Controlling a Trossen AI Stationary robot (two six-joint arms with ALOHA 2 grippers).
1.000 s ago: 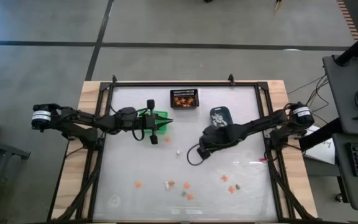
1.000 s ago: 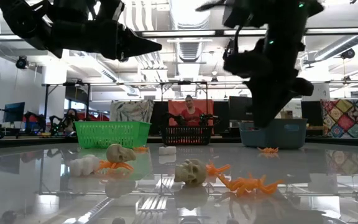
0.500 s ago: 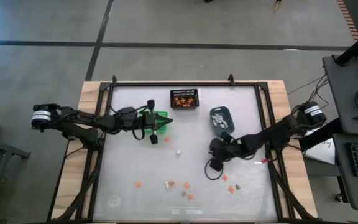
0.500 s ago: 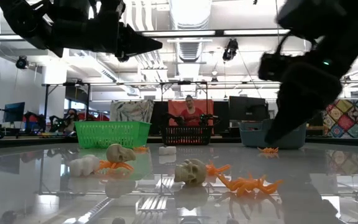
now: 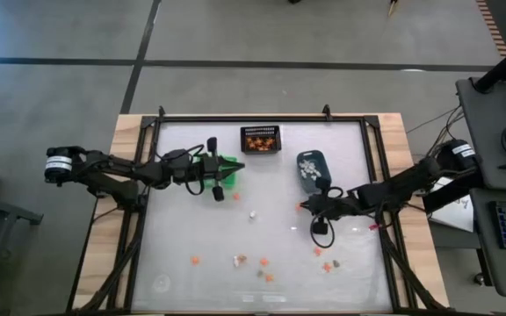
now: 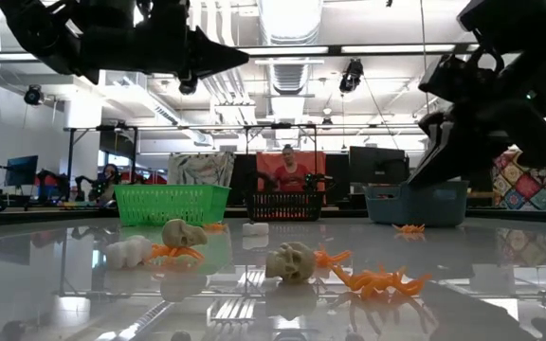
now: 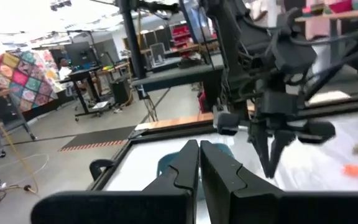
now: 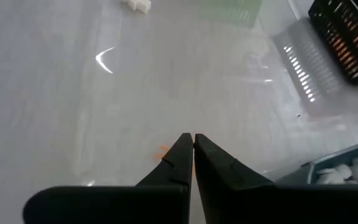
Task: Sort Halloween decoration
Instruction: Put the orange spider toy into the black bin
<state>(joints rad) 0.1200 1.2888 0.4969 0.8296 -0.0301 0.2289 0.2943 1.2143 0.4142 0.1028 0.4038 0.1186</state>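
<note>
High view: the right gripper (image 5: 304, 206) hangs just beside the blue-grey bin (image 5: 311, 167), jaws pressed together with nothing held. The left gripper (image 5: 238, 170) hangs by the green bin (image 5: 227, 163), jaws likewise closed and empty. Loose trinkets (image 5: 262, 266) lie scattered on the table (image 5: 174, 246), all but one orange one, at the right gripper's tips, well apart from both jaw pairs.

bins: 3 (green bin (image 5: 226, 166), black mesh bin (image 5: 260, 139), blue-grey bin (image 5: 311, 167)) | arms: 2 | skull trinkets in low view: 2 (image 6: 290, 260)
</note>
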